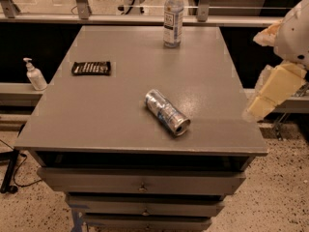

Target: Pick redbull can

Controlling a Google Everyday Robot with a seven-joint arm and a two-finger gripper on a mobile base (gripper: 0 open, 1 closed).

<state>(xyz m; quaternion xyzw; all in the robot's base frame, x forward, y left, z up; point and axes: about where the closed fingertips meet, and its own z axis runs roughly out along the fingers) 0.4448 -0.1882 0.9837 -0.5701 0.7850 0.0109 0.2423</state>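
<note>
Grey table [120, 115]: flat top over a stack of drawers [142, 182], the lowest cut off by the bottom border. Wide bare surface on every side of the can. Front and right edges nearest to it, nothing standing between.

Gripper [258, 109]: pale yellow, hanging beyond the table's right edge, roughly level with the can and well apart from it, tilted down toward the left. Arm above cut off by the right border. Fully open, holding nothing.

Water bottle [173, 18]: clear plastic, white label, upright near the far edge, well apart from the can. Cap at the top border.

Redbull can [167, 112]: slim, silver and blue, lying on its side right of centre, nearer the front edge than the far one. Long axis diagonal, shiny round end facing front right. Print not legible.

Dark flat packet [91, 68]: left part of the top, well apart from the can. Contents not identifiable.

White pump bottle [35, 75]: upright on a ledge beyond the left edge, off the table.
</note>
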